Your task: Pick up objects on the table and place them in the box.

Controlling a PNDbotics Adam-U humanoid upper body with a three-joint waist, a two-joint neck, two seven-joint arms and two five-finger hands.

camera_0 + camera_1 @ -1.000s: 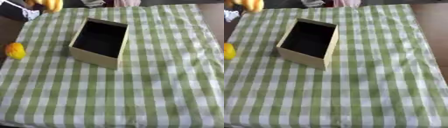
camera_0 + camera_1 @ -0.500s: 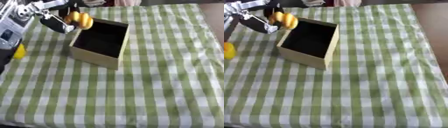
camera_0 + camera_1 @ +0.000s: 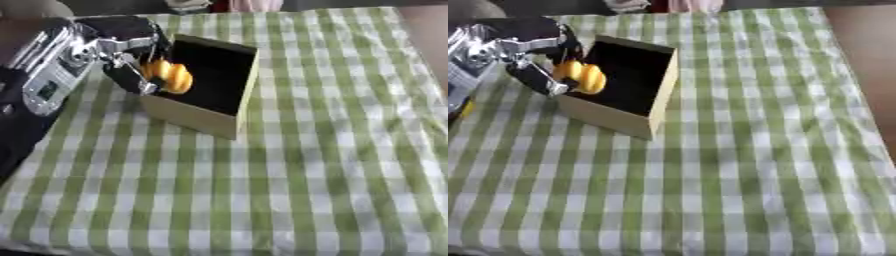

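The fruit (image 3: pixel 169 76) (yellow-orange, lobed, hard to name) is pinched in the left robot hand (image 3: pixel 131 60), fingers curled round it, and it hangs over the left rim of the box (image 3: pixel 229 85), partly above the dark opening. The box, a tan open-topped carton, sits toward the counter's far left corner, one corner pointing at the robot.

The step in hand looks to be the drop. Done well, it would mean carrying the fruit a little further right so it clears the near-left wall, lowering it inside, and only then spreading the fingers; released too soon, it could strike the rim and roll off onto the cloth. The light box may also shift if the fingers nudge its wall.

A sliver of yellow (image 3: pixel 466 106) shows at the counter's left edge, beside the arm, possibly another object to collect. The right robot hand is out of sight.

The counter wears a green-and-white checked cloth (image 3: pixel 315 165), lying a little creased. Beyond its far edge the room is dim, with something pink (image 3: pixel 254 5) there.
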